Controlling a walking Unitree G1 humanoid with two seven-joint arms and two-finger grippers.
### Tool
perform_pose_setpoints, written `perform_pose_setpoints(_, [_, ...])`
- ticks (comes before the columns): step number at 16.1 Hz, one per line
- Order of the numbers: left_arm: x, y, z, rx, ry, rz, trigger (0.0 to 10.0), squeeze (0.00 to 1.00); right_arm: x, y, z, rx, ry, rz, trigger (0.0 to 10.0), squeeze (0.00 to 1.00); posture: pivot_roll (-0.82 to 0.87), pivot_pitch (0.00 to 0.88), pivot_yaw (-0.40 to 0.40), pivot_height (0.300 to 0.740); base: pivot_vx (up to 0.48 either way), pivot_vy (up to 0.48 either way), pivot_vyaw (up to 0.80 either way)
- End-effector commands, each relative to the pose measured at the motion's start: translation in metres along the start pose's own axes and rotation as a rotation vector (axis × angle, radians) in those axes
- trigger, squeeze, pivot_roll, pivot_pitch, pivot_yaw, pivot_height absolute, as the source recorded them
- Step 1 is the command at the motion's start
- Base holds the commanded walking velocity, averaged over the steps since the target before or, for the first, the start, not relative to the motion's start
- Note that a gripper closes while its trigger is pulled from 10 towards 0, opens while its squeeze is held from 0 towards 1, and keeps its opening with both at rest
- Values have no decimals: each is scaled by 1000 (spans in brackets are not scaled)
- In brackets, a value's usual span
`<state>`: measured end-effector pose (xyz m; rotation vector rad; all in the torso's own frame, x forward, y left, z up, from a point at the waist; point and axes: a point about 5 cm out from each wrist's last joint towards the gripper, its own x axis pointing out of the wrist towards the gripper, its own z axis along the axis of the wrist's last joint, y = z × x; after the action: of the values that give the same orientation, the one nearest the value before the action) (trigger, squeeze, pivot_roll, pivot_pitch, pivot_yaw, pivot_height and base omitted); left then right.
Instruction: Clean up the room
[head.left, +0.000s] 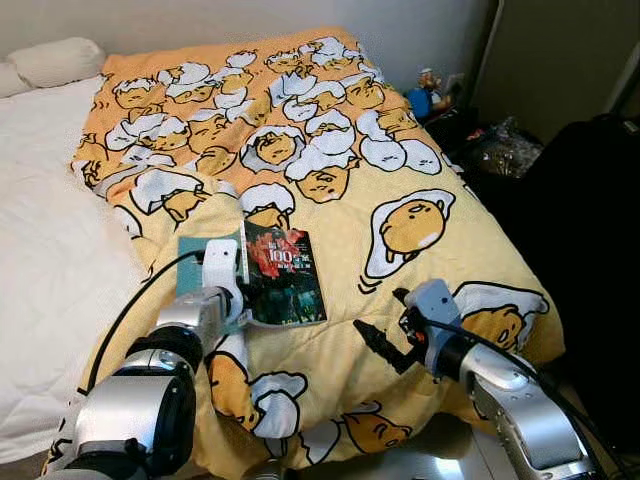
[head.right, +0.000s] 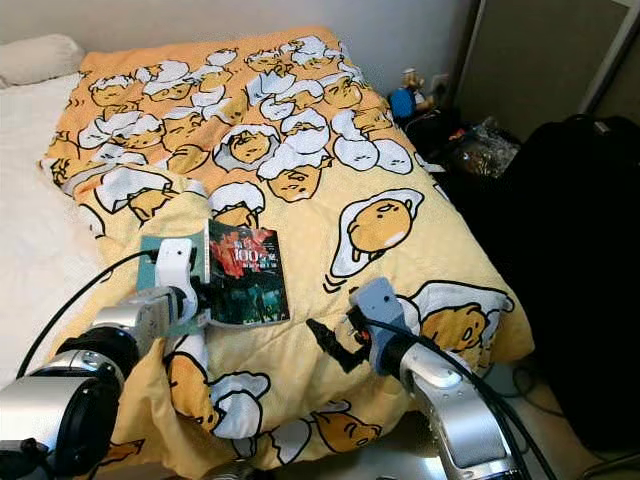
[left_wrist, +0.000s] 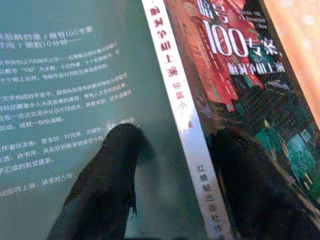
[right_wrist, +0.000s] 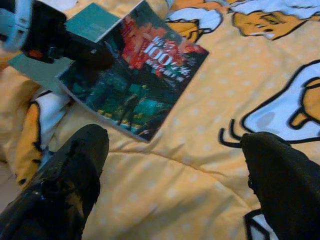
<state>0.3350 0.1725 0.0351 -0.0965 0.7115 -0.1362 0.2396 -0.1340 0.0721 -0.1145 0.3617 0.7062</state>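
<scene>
Book (head.left: 283, 275) lies open, cover up, on the yellow egg-print duvet (head.left: 420, 170) near the bed's foot edge, long axis running up the bed. Left tool (left_wrist: 172, 165) is on it: one finger on the teal back cover, one on the red front, spine between them, not yet closed on it. Right tool (head.left: 378, 345) hangs open and empty, just right of the book. Left arm owns the lift.

The book (left_wrist: 210, 100) runs off the left wrist view's edges — its small back-cover print stays partly unreadable.
</scene>
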Motion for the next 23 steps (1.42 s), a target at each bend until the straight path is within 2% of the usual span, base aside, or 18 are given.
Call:
perform_pose_setpoints(1, [1, -4, 6, 10, -4, -4, 0, 0, 0, 7, 9, -4, -20, 76, 10000, 0, -34, 0, 119, 740, 0, 0, 0])
perform_pose_setpoints(4, [2, -7, 6, 6, -2, -11, 0, 0, -3, 15, 7, -3, 14, 197, 10000, 0, -37, 0, 122, 740, 0, 0, 0])
perform_pose_setpoints(12, [0, -2, 11, 5, -33, -10, 0, 0, -2, 10, 12, -18, 17, 196, 10000, 0, -33, 0, 122, 740, 0, 0, 0])
perform_pose_setpoints(17, [-7, 10, 39, -20, -149, -30, 0, 0, 3, -2, 17, -27, -25, 101, 10000, 0, -19, 0, 124, 740, 0, 0, 0])
perform_pose_setpoints(20, [-22, 21, 73, -48, -293, -114, 0, 0, 8, -11, 22, 7, -76, 18, 10000, 0, 6, 0, 124, 740, 0, 0, 0])
perform_pose_setpoints(21, [-24, 21, 78, -48, -313, -139, 0, 0, 9, -11, 22, 10, -82, 9, 10000, 0, 6, 0, 124, 740, 0, 0, 0])
perform_pose_setpoints(23, [-37, 15, 98, -60, -393, -279, 0, 0, 12, -18, 25, 38, -115, -55, 10000, 0, 18, 0, 121, 740, 0, 0, 0])
